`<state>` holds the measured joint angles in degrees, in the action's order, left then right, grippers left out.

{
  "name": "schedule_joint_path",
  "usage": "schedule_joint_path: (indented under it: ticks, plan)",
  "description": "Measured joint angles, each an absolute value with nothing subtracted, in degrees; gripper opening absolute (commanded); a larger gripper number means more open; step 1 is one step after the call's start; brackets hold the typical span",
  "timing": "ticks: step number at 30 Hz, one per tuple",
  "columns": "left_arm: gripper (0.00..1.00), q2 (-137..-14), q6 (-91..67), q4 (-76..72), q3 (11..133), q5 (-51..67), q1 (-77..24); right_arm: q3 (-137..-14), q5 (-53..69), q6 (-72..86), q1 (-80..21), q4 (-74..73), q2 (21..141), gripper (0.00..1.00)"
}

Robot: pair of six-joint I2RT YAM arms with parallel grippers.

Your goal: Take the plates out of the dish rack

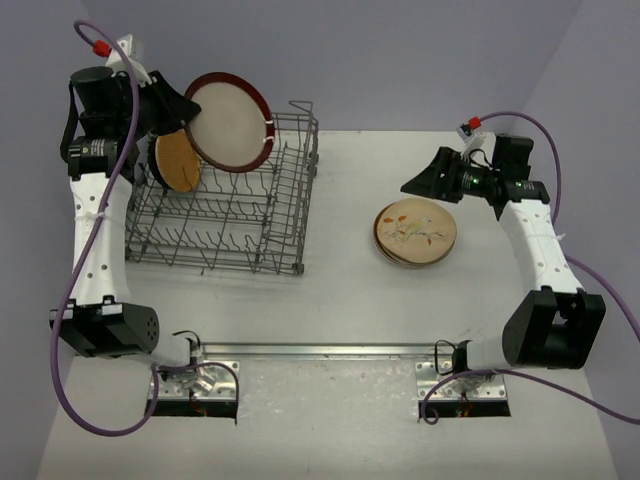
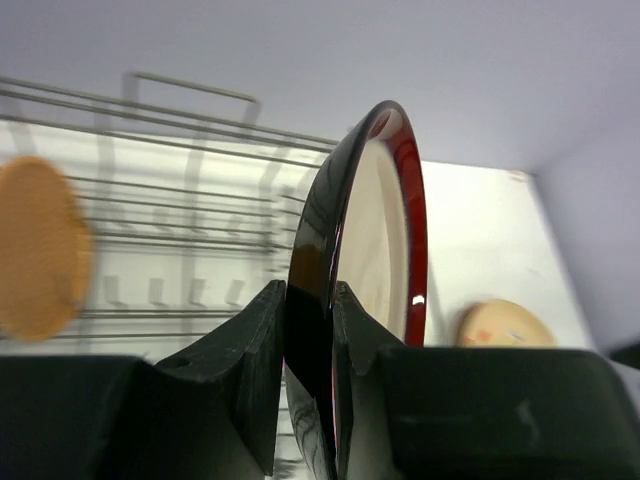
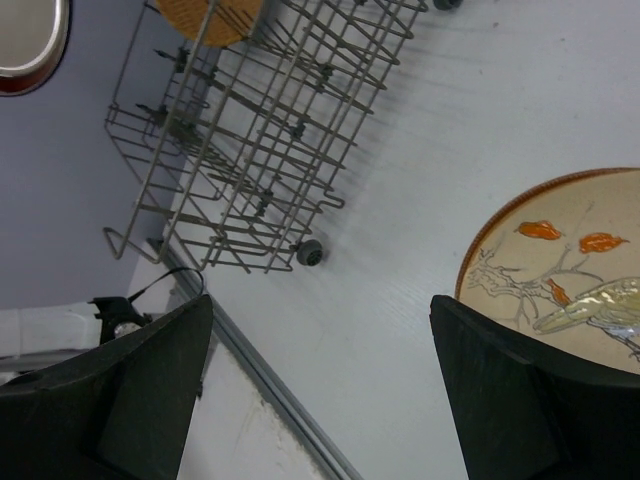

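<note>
**Precariously Held: Slip Risk on a Thin Edge Grip**

Pinched at its bare left edge by the left claw (image 2: pixel 308 300), nearly closed: the red-rimmed plate (image 1: pixel 230 122), raised upright and tilted over the far-left corner of the dish rack (image 1: pixel 300 200). Likely to pivot or slide out between the pads on any quick swing, with glossy glaze and most of the weight far from the pinch. Could also clip the raised wires at the rack's far side, or knock the tan plate (image 1: pixel 178 160) standing in the rack's far-left slots, if lowered too early. Meanwhile, right claw (image 1: pixel 415 185) spread wide and holding nothing, well right of the rack, just beside the stack of plates (image 1: pixel 415 233) on the bench (image 1: pixel 340 310). Risk of chipping there if dropped rather than laid flat.
</note>
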<state>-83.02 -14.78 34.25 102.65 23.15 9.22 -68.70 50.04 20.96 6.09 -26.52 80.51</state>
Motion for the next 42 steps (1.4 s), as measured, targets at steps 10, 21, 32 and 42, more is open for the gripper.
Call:
schedule_joint_path:
  ticks: [10, 21, 32, 42]
  plan:
    - [0.00, -83.5, -26.6, 22.3, 87.2, 51.0, 7.1, -68.7, 54.9, 29.7, -2.5, -15.1, 80.4, 0.90]
    - [0.00, -83.6, -15.5, 28.6, 87.2, 50.7, -3.5, -74.1, 57.9, 33.0, -17.4, -11.5, 88.2, 0.90]
    - [0.00, -83.6, -12.8, 31.0, 87.2, 53.3, -5.1, -79.7, 56.2, 34.3, -19.9, -9.5, 93.9, 0.05]
    - [1.00, -85.5, -13.0, 31.1, 87.7, 52.6, -5.2, -75.8, 59.0, 34.8, -16.3, -9.5, 93.7, 0.00]
